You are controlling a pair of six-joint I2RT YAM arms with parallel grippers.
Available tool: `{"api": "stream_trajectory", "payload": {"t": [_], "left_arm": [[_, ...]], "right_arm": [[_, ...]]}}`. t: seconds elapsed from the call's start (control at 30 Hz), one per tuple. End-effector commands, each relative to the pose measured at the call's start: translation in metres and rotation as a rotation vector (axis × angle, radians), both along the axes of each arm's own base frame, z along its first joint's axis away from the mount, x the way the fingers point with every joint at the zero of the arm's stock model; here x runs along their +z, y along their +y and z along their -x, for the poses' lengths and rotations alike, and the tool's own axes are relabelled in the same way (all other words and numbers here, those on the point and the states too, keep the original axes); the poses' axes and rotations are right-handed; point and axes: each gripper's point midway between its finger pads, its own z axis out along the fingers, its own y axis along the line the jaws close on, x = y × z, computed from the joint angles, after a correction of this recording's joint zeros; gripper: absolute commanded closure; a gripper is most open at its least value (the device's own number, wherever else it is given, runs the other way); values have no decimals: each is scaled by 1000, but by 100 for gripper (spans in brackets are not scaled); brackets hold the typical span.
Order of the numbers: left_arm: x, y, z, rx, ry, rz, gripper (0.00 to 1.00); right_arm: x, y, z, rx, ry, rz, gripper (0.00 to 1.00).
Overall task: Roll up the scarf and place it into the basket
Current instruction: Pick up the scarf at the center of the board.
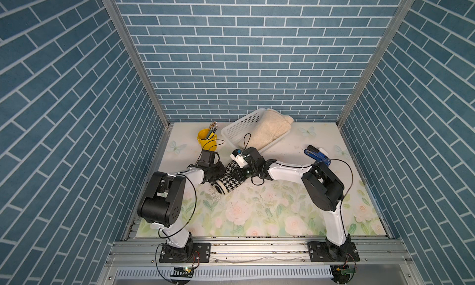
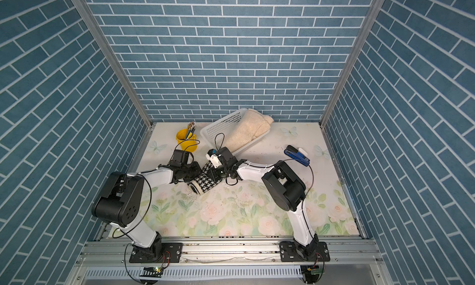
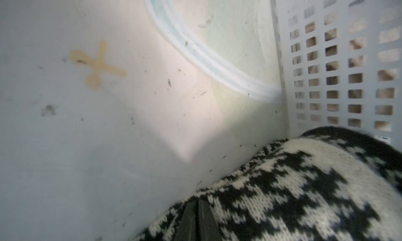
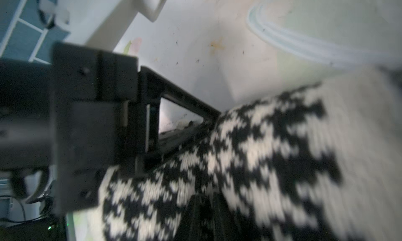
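Observation:
The scarf is a black-and-white houndstooth knit, rolled into a thick tube and lying on the floral mat between the two arms, its pale fringe trailing toward the front. My left gripper is at the roll's left side, jaws pressed together on a fold of scarf. My right gripper is at the roll's right side, its fingers sunk in the knit; motion blur hides its jaw gap. The white perforated basket stands just behind.
A beige knitted cloth fills the right part of the basket and hangs over its rim. A yellow bucket of brushes stands left of the basket. A blue stapler-like tool lies at the right. Blue brick walls close in three sides.

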Motion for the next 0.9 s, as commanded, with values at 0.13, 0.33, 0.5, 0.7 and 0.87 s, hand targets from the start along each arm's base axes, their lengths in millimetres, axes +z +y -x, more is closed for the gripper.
{"api": "stream_trajectory", "payload": {"t": [0.13,0.33,0.5,0.7,0.87], "left_arm": [[-39,-5,25,-27,138,-33,91],[-44,-19,35,-61,152,-41,91],[-51,-31,51,-82,175,-34,91],[-54,-59,70,-137,191,-39,91],[-57,-79,87,-169,210,-28,91]], "right_arm": [[18,-66,36,-113,55,39,36],[-5,-89,48,-172,152,-45,0],[1,-81,46,-184,205,-238,0],[10,-77,51,-196,296,-442,1],[-3,-76,49,-229,359,-443,0]]}}
